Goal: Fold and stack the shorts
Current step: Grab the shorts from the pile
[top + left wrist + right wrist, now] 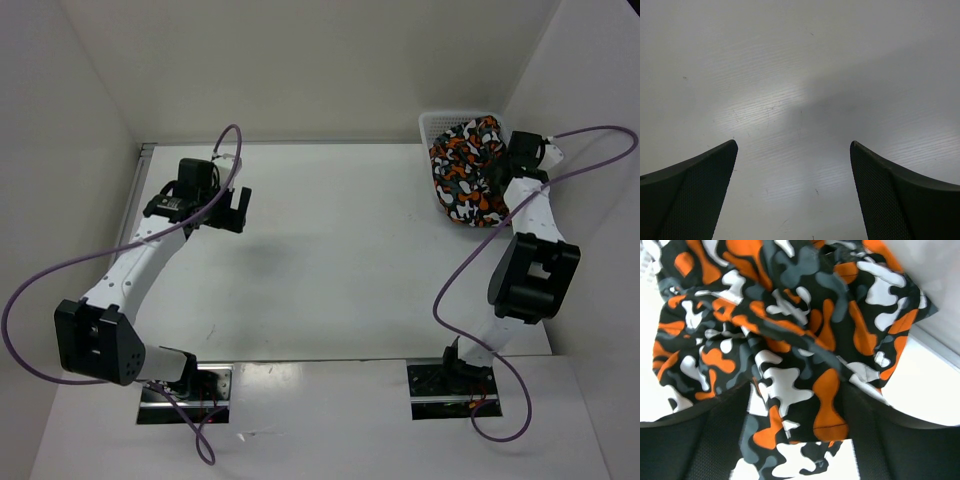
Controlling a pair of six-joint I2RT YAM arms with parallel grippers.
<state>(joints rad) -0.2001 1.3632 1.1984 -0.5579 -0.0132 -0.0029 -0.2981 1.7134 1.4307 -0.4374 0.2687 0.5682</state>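
Finds the shorts (468,170) bunched in the white mesh basket (440,122) at the far right corner of the table (340,250), spilling over its near rim. Places the right gripper (797,390) hard against that heap, fingers spread with a fold of camouflage cloth in the gap (pinched or merely straddled: cannot tell). Shows the left gripper (232,208) well apart over bare tabletop, jaws wide, holding nothing.
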